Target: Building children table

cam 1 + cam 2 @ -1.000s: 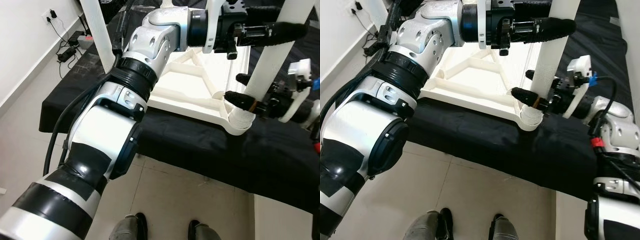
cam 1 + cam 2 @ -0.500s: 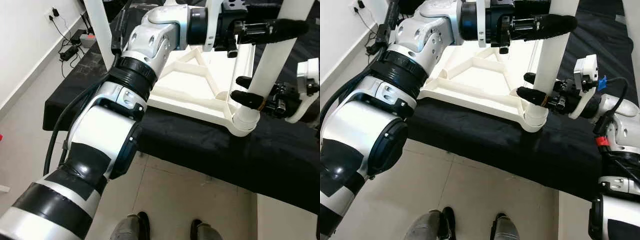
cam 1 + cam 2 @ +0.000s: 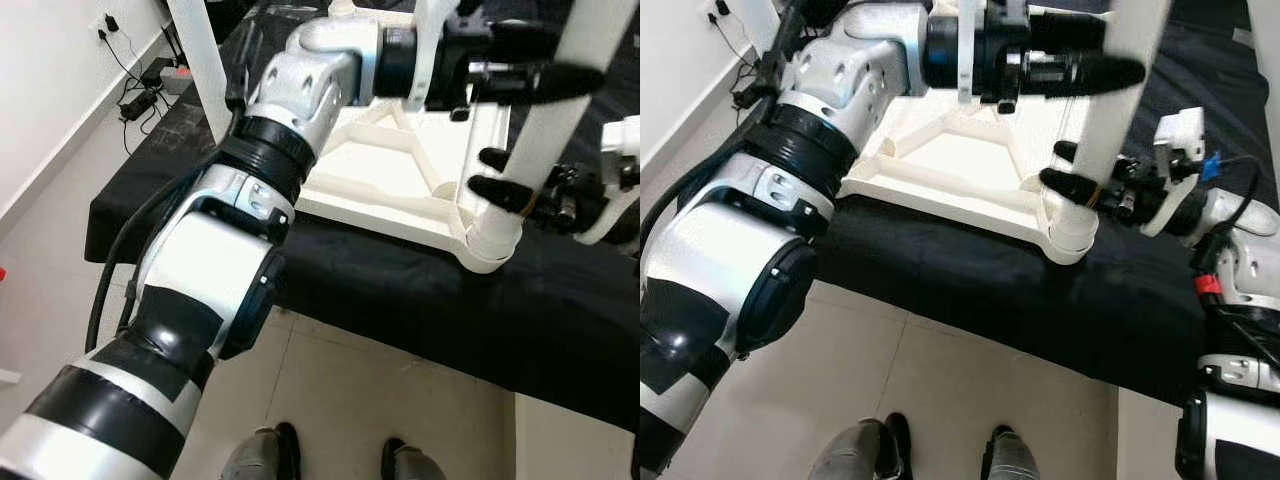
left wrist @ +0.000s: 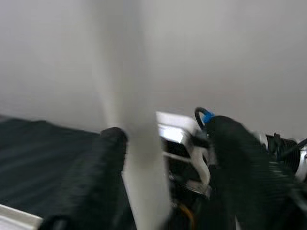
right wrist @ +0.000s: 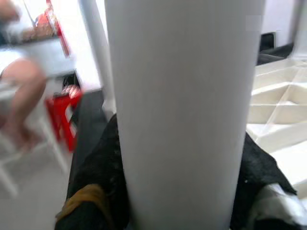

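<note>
A white children's table lies upside down on a black-covered bench. A white table leg stands, leaning a little, in the table's near right corner socket. High on that leg my left gripper straddles it. In the left wrist view one finger touches the leg and a gap shows before the other finger. Just above the socket my right gripper is shut on the leg.
Another white leg stands at the table's near left corner. A power strip with cables lies on the floor at left. A person's feet are on the tiles before the bench. A seated person and a red stool are beyond.
My left gripper has hardly turned about the leg, and both its fingers still show, one above the other. The right gripper stays at the base. The camera shifted slightly.
</note>
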Motion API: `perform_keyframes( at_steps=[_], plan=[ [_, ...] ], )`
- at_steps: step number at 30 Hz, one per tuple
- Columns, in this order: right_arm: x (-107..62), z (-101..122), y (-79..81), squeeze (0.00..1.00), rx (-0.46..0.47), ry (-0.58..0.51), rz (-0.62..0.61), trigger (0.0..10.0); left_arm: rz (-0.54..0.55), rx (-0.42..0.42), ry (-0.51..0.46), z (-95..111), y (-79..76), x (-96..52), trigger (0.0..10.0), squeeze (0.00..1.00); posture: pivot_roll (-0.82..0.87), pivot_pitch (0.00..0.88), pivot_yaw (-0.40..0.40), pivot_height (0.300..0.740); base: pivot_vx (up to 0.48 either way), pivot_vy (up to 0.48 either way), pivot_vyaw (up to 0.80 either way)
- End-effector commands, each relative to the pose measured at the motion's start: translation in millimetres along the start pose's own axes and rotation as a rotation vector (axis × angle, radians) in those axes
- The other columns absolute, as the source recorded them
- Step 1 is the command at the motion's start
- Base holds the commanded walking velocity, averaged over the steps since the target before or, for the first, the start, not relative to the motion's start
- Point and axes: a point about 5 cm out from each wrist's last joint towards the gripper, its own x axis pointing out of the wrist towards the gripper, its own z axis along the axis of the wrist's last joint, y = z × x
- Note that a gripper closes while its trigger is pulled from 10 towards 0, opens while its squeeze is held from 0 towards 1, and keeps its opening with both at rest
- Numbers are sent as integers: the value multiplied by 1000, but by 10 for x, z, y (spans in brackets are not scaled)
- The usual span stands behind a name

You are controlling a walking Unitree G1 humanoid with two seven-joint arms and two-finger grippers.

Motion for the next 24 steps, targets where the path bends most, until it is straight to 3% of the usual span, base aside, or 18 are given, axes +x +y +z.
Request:
perform_keyframes(
  at_steps=[1, 6, 9, 10, 11, 13, 14, 15, 17, 19, 20, 21, 24],
  plan=[
    [-30, -145, 29, 0, 36, 8, -63, 0, 17, 22, -21, 43, 7, -1, 10000, 1000, -62, 248, 74, 740, 0, 0, 0],
    [-40, -176, 44, 0, 42, -10, -101, 0, 62, 26, -57, 118, 54, -94, 10000, 1000, -66, 245, 76, 740, 0, 0, 0],
    [-97, -244, 94, 0, 52, -28, -172, 0, 193, 40, -174, 357, 135, -489, 10000, 1000, -72, 241, 79, 740, 0, 0, 0],
    [-97, -244, 94, 0, 52, -28, -172, 0, 193, 40, -174, 357, 135, -489, 10000, 1000, -72, 241, 79, 740, 0, 0, 0],
    [-116, -260, 121, 0, 53, -33, -189, 0, 243, 52, -193, 382, 110, -661, 10000, 1000, -70, 237, 80, 740, 0, 0, 0],
    [-116, -260, 121, 0, 53, -33, -189, 0, 243, 52, -193, 382, 110, -661, 10000, 1000, -70, 237, 80, 740, 0, 0, 0],
    [-127, -266, 142, 0, 55, -39, -202, 0, 279, 65, -194, 378, 76, -778, 10000, 1000, -70, 237, 80, 740, 0, 0, 0],
    [-127, -266, 142, 0, 55, -39, -202, 0, 279, 65, -194, 378, 76, -778, 10000, 1000, -70, 237, 80, 740, 0, 0, 0],
    [-113, -279, 219, 0, 26, -28, -210, 0, 425, 13, -177, 145, -84, -1132, 10000, 1000, -66, 223, 87, 740, 0, 0, 0],
    [-113, -279, 219, 0, 26, -28, -210, 0, 425, 13, -177, 145, -84, -1132, 10000, 1000, -66, 223, 87, 740, 0, 0, 0],
    [-101, -282, 259, 0, 9, -20, -209, 0, 486, -26, -166, 14, -174, -1254, 10000, 1000, -66, 223, 87, 740, 0, 0, 0],
    [-70, -282, 314, 0, -9, -10, -200, 0, 548, -97, -122, -265, -344, -1369, 10000, 1000, -69, 221, 89, 740, 0, 0, 0],
    [-70, -282, 314, 0, -9, -10, -200, 0, 548, -97, -122, -265, -344, -1369, 10000, 1000, -69, 221, 89, 740, 0, 0, 0]
  ],
)
